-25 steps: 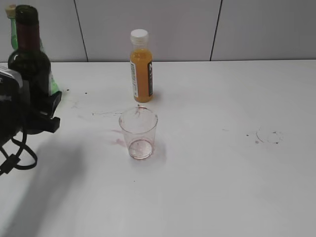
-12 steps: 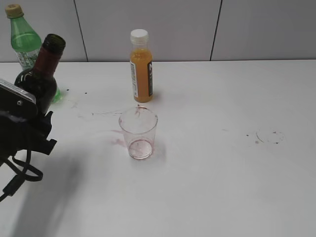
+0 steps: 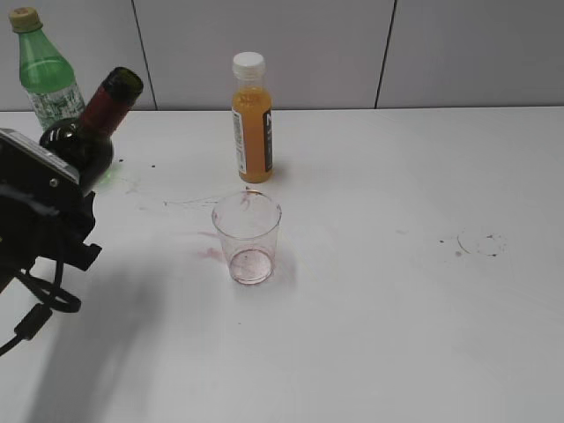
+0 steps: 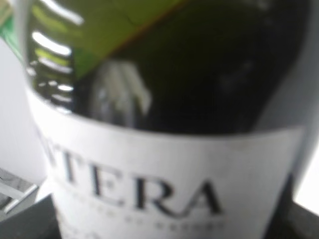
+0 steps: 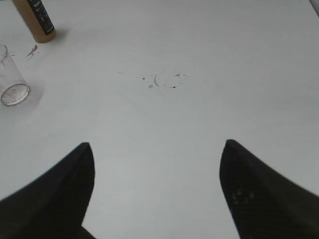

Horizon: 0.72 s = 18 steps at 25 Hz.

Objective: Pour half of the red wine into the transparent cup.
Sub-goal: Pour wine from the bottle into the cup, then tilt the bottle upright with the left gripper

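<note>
The dark-green wine bottle (image 3: 92, 132) with dark red neck foil is held at the far left, tilted with its open mouth up and to the right, toward the cup. Its white label (image 4: 164, 184) fills the left wrist view. My left gripper (image 3: 62, 207) is shut on the bottle's body; its fingers are mostly hidden. The transparent cup (image 3: 248, 238) stands upright in the middle of the table, empty but for reddish stains, well to the right of the bottle. It shows too in the right wrist view (image 5: 12, 77). My right gripper (image 5: 157, 149) is open and empty above bare table.
An orange juice bottle (image 3: 252, 119) with white cap stands behind the cup. A light green soda bottle (image 3: 44, 70) stands at the back left behind the wine bottle. Small stains mark the table (image 3: 480, 244) at the right. A grey wall runs along the back.
The wine bottle has gone from upright to tilted, its neck swinging right toward the cup. The left gripper has turned with it. The soda bottle is uncovered behind it.
</note>
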Available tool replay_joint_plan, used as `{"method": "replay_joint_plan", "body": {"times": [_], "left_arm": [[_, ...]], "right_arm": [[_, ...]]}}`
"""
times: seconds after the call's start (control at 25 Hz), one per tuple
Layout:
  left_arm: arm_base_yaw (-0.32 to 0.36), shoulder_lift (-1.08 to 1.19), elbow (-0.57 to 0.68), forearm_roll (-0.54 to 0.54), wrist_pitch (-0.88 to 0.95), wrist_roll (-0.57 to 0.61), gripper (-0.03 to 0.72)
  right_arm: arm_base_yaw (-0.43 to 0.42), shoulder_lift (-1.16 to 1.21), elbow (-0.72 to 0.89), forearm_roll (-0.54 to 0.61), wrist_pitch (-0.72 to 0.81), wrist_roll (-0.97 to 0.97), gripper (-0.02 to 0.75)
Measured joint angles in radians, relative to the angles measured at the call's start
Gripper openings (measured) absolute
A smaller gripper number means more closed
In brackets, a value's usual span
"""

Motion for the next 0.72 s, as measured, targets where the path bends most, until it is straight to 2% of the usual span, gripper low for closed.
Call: {"method": "replay_joint_plan", "body": {"times": [0.28, 0.72], "left_arm": [[0.000, 0.001, -0.090, 0.003, -0.005, 0.091, 0.545], [0.000, 0.093, -0.100, 0.076, -0.007, 0.290, 0.545]], "right_arm": [[0.000, 0.000, 0.000, 0.000, 0.000, 0.000, 0.590], [0.000, 0.000, 0.000, 0.000, 0.000, 0.000, 0.590]]}}
